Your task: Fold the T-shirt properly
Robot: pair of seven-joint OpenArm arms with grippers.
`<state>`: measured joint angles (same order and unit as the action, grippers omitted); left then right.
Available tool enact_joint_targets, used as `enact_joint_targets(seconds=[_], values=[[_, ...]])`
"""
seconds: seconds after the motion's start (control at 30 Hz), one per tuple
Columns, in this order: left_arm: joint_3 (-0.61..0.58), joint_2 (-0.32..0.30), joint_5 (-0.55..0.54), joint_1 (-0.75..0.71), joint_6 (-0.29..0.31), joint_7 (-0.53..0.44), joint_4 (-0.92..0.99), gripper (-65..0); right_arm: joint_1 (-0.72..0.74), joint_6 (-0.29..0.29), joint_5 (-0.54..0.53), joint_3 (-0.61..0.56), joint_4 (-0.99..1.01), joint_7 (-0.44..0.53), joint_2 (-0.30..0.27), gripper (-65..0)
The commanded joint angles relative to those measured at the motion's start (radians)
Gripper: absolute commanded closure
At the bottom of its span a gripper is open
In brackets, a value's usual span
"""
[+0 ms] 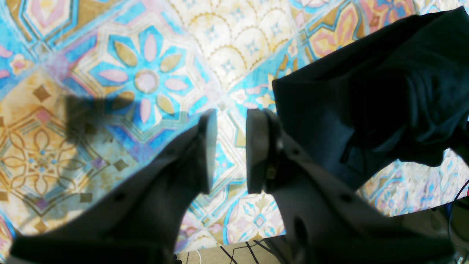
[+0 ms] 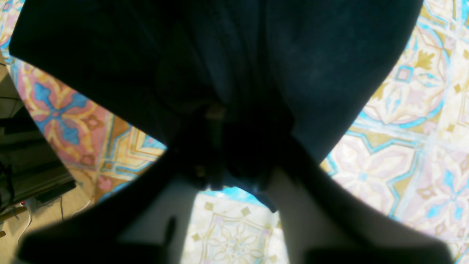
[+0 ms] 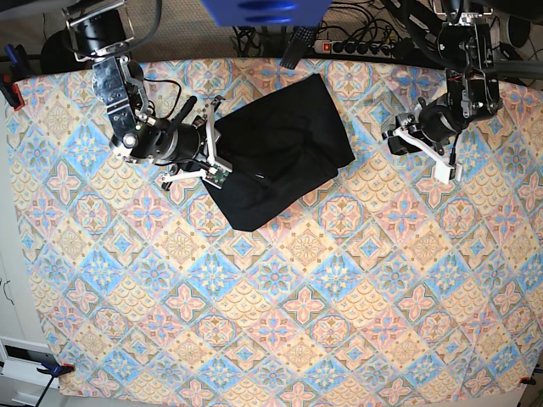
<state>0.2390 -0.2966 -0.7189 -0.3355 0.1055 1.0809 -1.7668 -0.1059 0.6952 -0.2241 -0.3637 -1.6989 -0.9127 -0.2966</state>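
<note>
Already pinched a T-shirt (image 3: 280, 157) edge in the right gripper (image 3: 216, 153), mid-fold, on the tablecloth (image 3: 280, 339). Held the left gripper (image 1: 227, 150) slightly apart, empty, beside it. Probably needed that edge carried across next.

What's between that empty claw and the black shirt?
Only bare patterned tablecloth separates the left gripper from the T-shirt, as the base view shows.
</note>
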Motion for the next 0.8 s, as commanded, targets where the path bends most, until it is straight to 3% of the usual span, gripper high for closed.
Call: enact_joint_targets(seconds=[0.0,0.3,0.47,0.77], values=[[0.006,-0.011,-0.012,0.003,0.004,-0.012,-0.020,-13.6,0.011,0.003,-0.016,0.007,-0.042,0.013,-0.002,-5.3],[0.006,-0.010,-0.012,0.003,0.004,-0.012,-0.020,-13.6,0.002,0.003,-0.056,-0.090,-0.234,-0.047,-0.003,-5.0],[0.006,-0.010,-0.012,-0.001,0.004,-0.012,-0.020,-13.6,0.010,0.003,-0.062,-0.242,-0.243,-0.047,-0.005,-5.1],[0.004,-0.013,-0.009,-0.003,0.004,-0.012,-0.017,-13.6,0.127,0.003,-0.062,-0.355,-0.221,-0.061,-0.003,-5.3]])
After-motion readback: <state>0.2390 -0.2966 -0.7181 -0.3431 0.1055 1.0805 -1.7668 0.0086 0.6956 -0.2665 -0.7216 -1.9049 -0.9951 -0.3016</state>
